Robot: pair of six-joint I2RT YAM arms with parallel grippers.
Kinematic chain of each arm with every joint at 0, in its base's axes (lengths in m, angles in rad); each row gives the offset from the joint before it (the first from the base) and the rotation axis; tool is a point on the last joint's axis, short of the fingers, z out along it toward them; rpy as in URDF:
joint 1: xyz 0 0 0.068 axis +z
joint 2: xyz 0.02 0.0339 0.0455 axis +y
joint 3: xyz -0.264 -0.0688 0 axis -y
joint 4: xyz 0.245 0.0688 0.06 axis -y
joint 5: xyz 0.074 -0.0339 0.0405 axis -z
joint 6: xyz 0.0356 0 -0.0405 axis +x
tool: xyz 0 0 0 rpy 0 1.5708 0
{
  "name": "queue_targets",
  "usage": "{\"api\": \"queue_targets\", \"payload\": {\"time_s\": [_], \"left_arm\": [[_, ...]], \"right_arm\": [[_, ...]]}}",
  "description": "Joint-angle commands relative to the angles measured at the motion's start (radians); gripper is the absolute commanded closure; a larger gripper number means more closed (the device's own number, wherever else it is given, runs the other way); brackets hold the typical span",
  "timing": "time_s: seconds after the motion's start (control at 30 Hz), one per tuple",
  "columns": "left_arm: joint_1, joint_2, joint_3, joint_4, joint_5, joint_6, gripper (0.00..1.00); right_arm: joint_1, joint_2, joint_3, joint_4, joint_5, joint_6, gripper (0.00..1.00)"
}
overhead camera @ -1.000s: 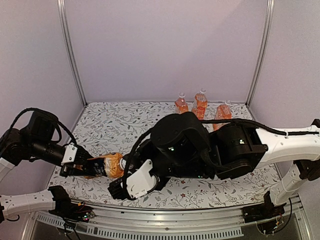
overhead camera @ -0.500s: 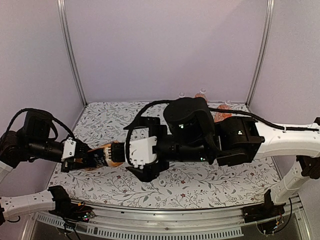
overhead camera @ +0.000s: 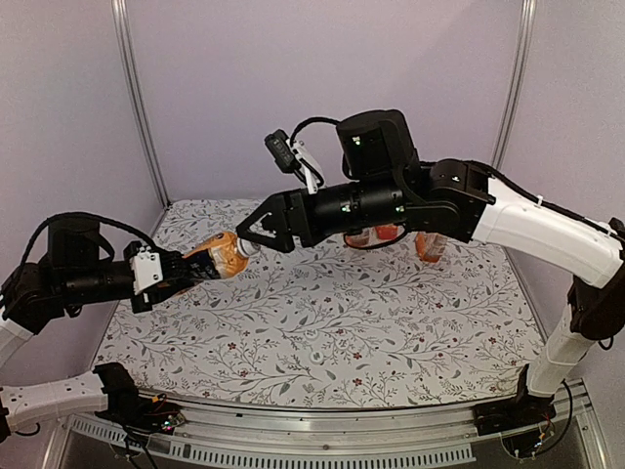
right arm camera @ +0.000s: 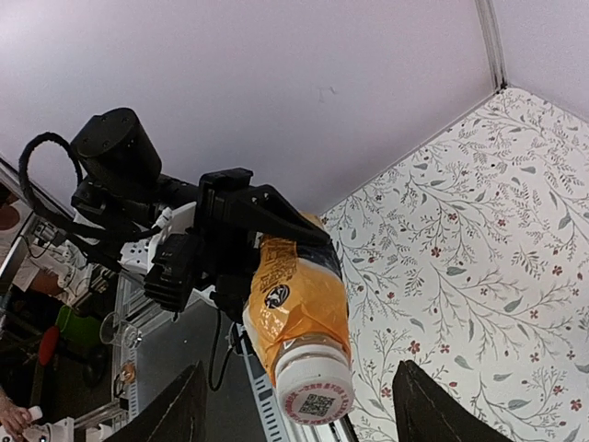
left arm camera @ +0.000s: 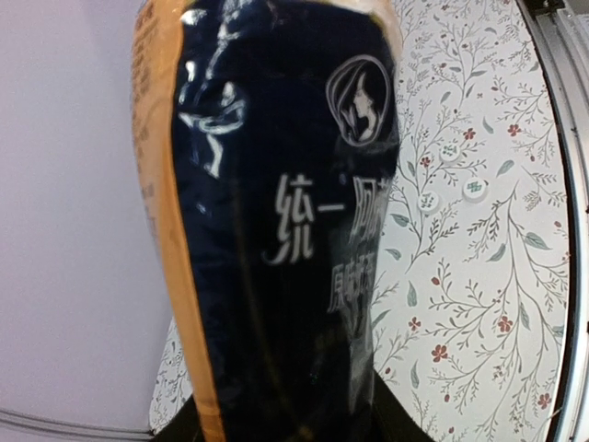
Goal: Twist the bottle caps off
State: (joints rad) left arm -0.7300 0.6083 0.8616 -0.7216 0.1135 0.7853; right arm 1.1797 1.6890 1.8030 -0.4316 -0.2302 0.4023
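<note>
While the left gripper (overhead camera: 184,268) clamped the dark-labelled bottle (left arm camera: 276,230) by its body and held it tilted above the floral table (overhead camera: 391,332), the white cap (right arm camera: 315,391) on its neck pointed at the right gripper (right arm camera: 299,373). That gripper's fingers (right arm camera: 170,414) stood wide, with the cap between them and clear gaps on both sides. Beyond the bottle, three small white discs (left arm camera: 448,154) lay close together on the table.

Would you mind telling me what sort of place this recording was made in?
Probably a lab robot test booth: plain lilac walls and metal posts enclose a floral-clothed table, with a left arm and right arm mounted at its near edge.
</note>
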Motion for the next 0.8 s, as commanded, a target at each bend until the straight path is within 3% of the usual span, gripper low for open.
{"api": "queue_targets", "payload": {"time_s": [0.0, 0.17, 0.5, 0.73, 0.77], "left_arm": [[-0.005, 0.01, -0.007, 0.038, -0.027, 0.016, 0.71], [-0.005, 0.012, -0.005, 0.038, -0.019, 0.016, 0.71], [-0.006, 0.011, 0.002, 0.022, -0.003, 0.022, 0.71], [-0.005, 0.019, 0.01, 0.023, 0.0, 0.01, 0.72], [-0.006, 0.019, 0.011, 0.021, 0.0, 0.003, 0.72]], "right_arm": [[-0.003, 0.032, 0.032, -0.127, -0.048, 0.154, 0.33], [-0.002, 0.043, 0.047, -0.153, -0.042, 0.141, 0.5], [-0.003, 0.097, 0.108, -0.169, -0.063, 0.11, 0.6], [-0.002, 0.112, 0.122, -0.191, -0.126, 0.087, 0.98], [-0.003, 0.112, 0.124, -0.205, -0.132, 0.074, 1.0]]}}
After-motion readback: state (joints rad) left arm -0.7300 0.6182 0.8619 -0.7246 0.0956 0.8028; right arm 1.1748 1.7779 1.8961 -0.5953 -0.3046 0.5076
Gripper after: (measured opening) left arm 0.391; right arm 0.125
